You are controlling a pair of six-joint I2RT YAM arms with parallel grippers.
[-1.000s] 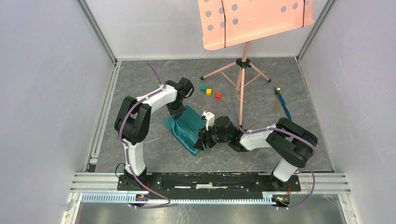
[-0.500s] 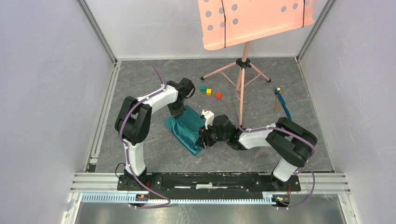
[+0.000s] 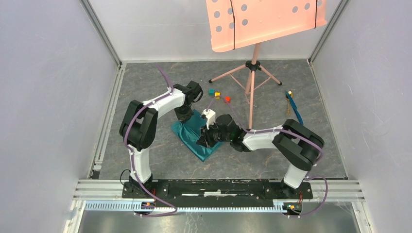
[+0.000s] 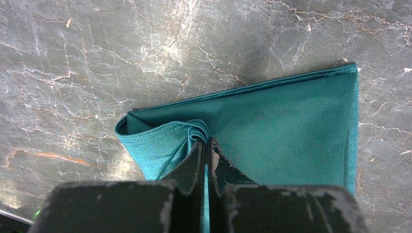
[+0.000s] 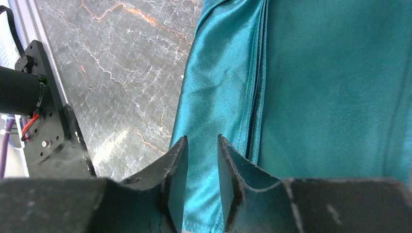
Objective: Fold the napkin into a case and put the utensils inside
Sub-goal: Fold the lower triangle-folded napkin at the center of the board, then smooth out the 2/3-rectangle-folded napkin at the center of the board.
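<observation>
The teal-green napkin (image 3: 187, 133) lies folded on the grey floor between the arms. My left gripper (image 3: 185, 115) is at its far edge and, in the left wrist view, is shut (image 4: 205, 143) on a bunched pinch of napkin (image 4: 291, 126). My right gripper (image 3: 203, 140) sits over the napkin's right side. Its jaws (image 5: 201, 141) stand a narrow gap apart, closing on a shiny fold of the napkin (image 5: 340, 97). The utensils lie far right: a thin blue piece (image 3: 295, 112) and a golden-brown spoon bowl (image 3: 289, 93).
Teal (image 3: 211, 91), yellow (image 3: 217, 95) and red (image 3: 227, 99) cubes lie just beyond the napkin. A pink music stand (image 3: 252, 64) spreads tripod legs at the back, and one leg (image 3: 251, 116) runs down close to the right arm. Walls enclose the floor.
My right gripper has moved left and away from me, from the napkin's right edge to just inside it. The left arm has stayed put.
</observation>
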